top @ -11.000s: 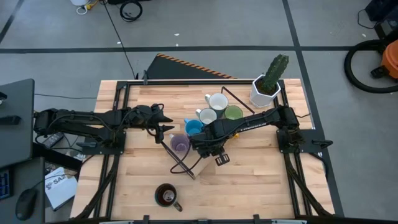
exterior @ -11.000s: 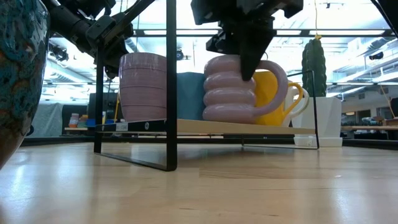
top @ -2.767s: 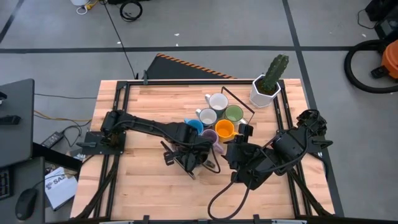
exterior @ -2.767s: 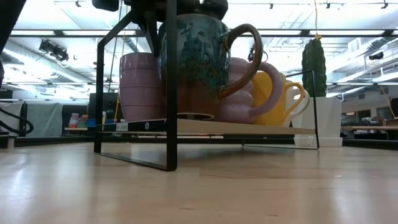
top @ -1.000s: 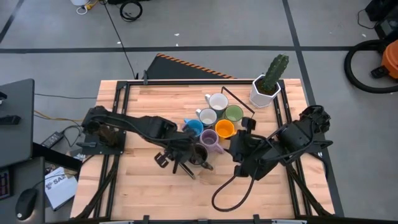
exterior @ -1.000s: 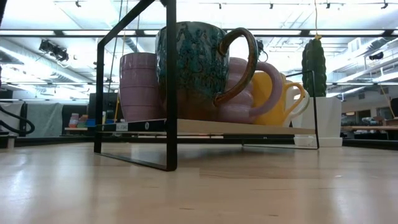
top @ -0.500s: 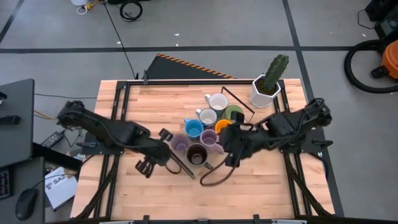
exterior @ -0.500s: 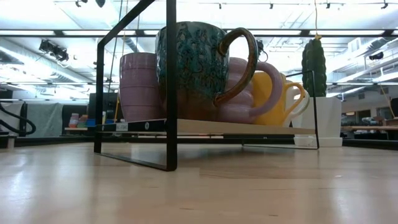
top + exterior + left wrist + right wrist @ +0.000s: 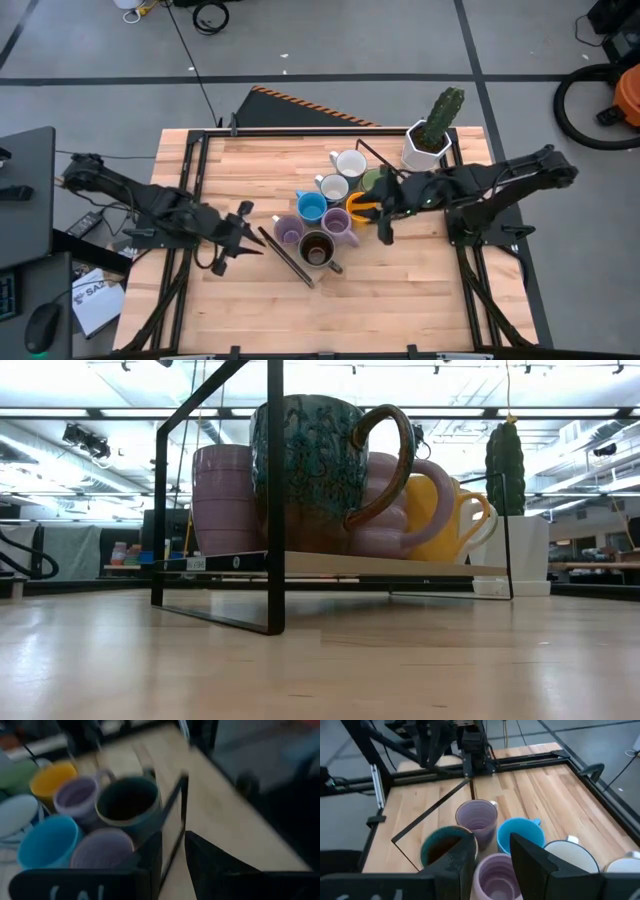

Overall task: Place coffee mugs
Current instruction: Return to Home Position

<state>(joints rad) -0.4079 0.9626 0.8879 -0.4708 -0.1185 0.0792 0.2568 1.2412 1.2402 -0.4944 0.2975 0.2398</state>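
Teal mug (image 9: pixel 129 805) apart from left gripper (image 9: pixel 173 840)

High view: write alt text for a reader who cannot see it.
A cluster of coffee mugs stands on a black wire shelf mid-table, a cactus pot at the far right corner. The left gripper and right gripper hover open on either side.

white mug (image 9: pixel 349 163): 1 | pale grey mug (image 9: pixel 333 187): 1 | blue mug (image 9: pixel 311 207): 1 | lilac mugs (image 9: pixel 288 231) (image 9: pixel 336 222): 2 | orange mug (image 9: pixel 357 207): 1 | green mug (image 9: pixel 369 179): 1 | dark mug (image 9: pixel 317 249): 1 (eight in all) | cactus pot (image 9: pixel 424 147): 1 | wire shelf (image 9: pixel 288 260): 1 | arms (image 9: pixel 150 205) (image 9: pixel 485 185): 2
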